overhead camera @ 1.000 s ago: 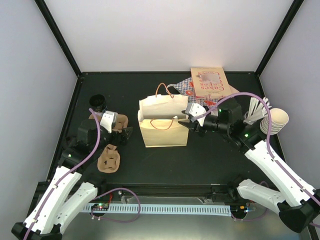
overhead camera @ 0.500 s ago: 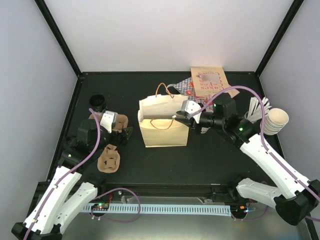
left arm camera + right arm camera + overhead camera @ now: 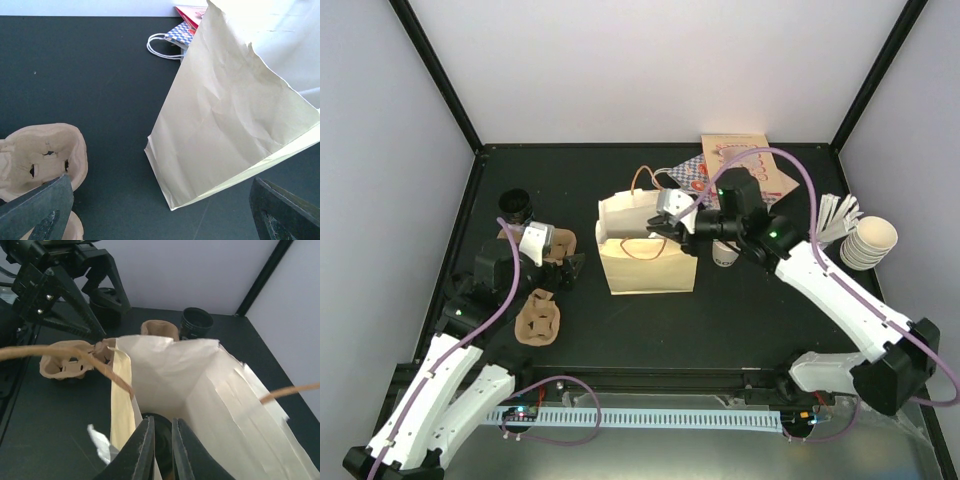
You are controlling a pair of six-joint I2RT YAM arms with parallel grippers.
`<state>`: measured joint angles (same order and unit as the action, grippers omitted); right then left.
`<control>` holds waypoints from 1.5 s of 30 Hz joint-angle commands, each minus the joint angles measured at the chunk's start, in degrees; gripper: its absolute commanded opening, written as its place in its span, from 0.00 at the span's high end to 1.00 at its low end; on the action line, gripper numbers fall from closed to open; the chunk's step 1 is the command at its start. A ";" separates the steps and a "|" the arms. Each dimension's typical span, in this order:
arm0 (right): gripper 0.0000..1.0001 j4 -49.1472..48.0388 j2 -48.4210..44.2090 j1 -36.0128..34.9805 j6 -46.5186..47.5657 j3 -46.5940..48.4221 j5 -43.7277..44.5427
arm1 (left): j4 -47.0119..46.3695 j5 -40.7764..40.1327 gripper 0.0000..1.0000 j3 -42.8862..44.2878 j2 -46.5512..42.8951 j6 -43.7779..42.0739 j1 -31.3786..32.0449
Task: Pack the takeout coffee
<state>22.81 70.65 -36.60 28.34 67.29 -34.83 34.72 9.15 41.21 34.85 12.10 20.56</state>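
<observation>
The tan paper bag (image 3: 645,262) stands open mid-table. In the right wrist view a round black lid (image 3: 164,432) shows at the bottom inside the bag (image 3: 200,385); this is the takeout coffee, and its cup is hidden. My right gripper (image 3: 665,225) hovers over the bag's right top edge. Its fingers (image 3: 141,450) are almost together with nothing between them (image 3: 162,447). Left of the bag, my left gripper (image 3: 568,266) sits high over the table, wide open and empty (image 3: 160,220), facing the bag's side (image 3: 235,115).
A small white cup (image 3: 724,253) stands on the table right of the bag. Brown cup carriers (image 3: 537,318) (image 3: 560,240) lie by the left arm, with a black round cup (image 3: 515,205) behind. Stacked cream cups (image 3: 870,242) are far right, printed bags (image 3: 745,165) behind.
My right arm swung left over the bag's mouth while its fingers closed. A small white cup beside the bag came out from under the arm. The left arm stayed still.
</observation>
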 commanded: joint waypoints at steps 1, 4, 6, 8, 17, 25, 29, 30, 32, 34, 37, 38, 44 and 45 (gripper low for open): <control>0.86 0.36 3.57 -2.73 1.42 4.87 1.88 | 0.07 -1.01 0.01 0.35 -0.67 -0.85 -0.42; 0.80 0.16 2.99 -2.75 -0.52 5.80 6.60 | 0.03 -0.98 0.01 0.28 -0.66 -0.85 -0.38; 0.74 -0.46 1.12 -2.78 -1.71 5.19 10.07 | 0.02 -0.85 0.01 0.25 -0.58 -0.84 -0.41; 0.71 -1.73 -1.55 -2.76 -2.84 3.81 13.27 | -0.02 -0.76 0.01 0.26 -0.47 -0.78 -0.40; 0.64 -3.66 -13.88 -2.69 -10.01 -4.47 25.57 | -0.37 0.10 0.01 0.14 -0.28 -0.54 -0.36; 0.61 -8.88 -27.04 -2.63 -15.82 -18.10 31.60 | -0.77 0.94 0.01 0.16 -0.21 -0.36 -0.34; 0.58 -11.17 -31.50 -2.67 -19.19 -24.57 33.27 | -0.94 1.37 0.01 0.10 -0.01 0.70 -0.34; 0.58 -11.52 -32.45 -2.69 -20.61 -26.42 33.78 | -0.91 1.38 0.01 0.05 0.12 1.29 -0.39; 0.57 -12.50 -34.22 -2.68 -23.47 -29.28 35.32 | -1.61 1.93 0.01 -0.54 0.45 3.67 -0.38; 0.55 -13.71 -35.66 -2.68 -25.63 -31.97 35.34 | -3.49 3.72 0.01 -1.91 0.93 5.85 -0.35; 0.55 -15.52 -36.71 -2.69 -28.33 -35.79 33.95 | -6.30 4.79 0.01 -4.19 2.00 9.62 -0.36; 0.55 -16.27 -36.70 -2.69 -29.05 -36.95 33.36 | -7.20 5.08 0.01 -4.93 2.47 10.56 -0.37; 0.55 -19.87 -35.98 -2.69 -30.63 -42.45 31.84 | -11.38 7.01 0.01 -8.14 7.10 14.92 -0.36; 0.55 -20.55 -35.81 -2.67 -30.58 -43.23 31.84 | -11.48 6.98 0.02 -8.16 8.34 15.19 -0.38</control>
<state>7.73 34.87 -39.20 -0.25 25.89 -2.20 27.77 13.82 33.36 40.66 23.46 20.58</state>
